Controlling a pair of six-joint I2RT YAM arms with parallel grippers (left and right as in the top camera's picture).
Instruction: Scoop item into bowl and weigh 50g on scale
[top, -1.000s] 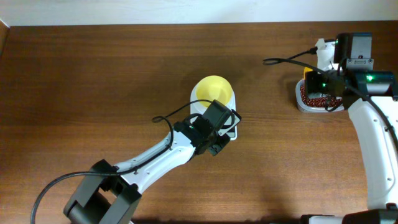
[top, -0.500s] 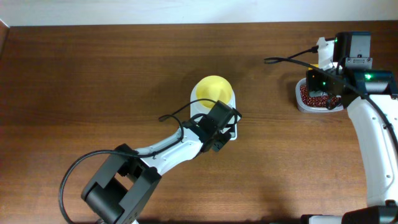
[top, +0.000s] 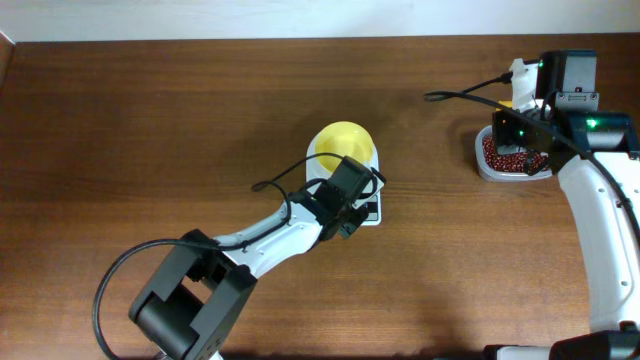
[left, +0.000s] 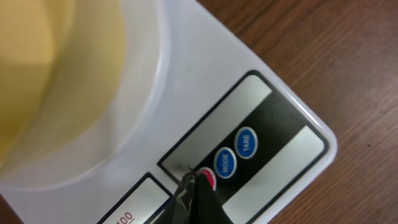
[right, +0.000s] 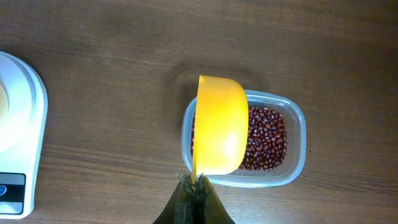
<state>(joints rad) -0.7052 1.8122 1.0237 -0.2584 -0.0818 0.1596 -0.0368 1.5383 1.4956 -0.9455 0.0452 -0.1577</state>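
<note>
Overhead view is showing the scale (top: 371, 211) sitting at the centre of the desk (top: 150, 120), with the bowl (top: 342, 143) resting on its platform. The left gripper (top: 356, 205) is hanging over the lower part of the scale. In the left wrist view its jaws are pressing shut, and their tip is lying against the red button (left: 210, 181), just beside the blue MODE button (left: 225, 163) and TARE button (left: 246, 142). The beans (right: 268, 137) are lying in a clear tub (right: 298, 134) at the upper right of the overhead frame, well apart from the scale. The right gripper (right: 193, 184) is closing its jaws on the near end of a yellow scoop (right: 221, 124), holding it tilted over the left part of the tub.
</note>
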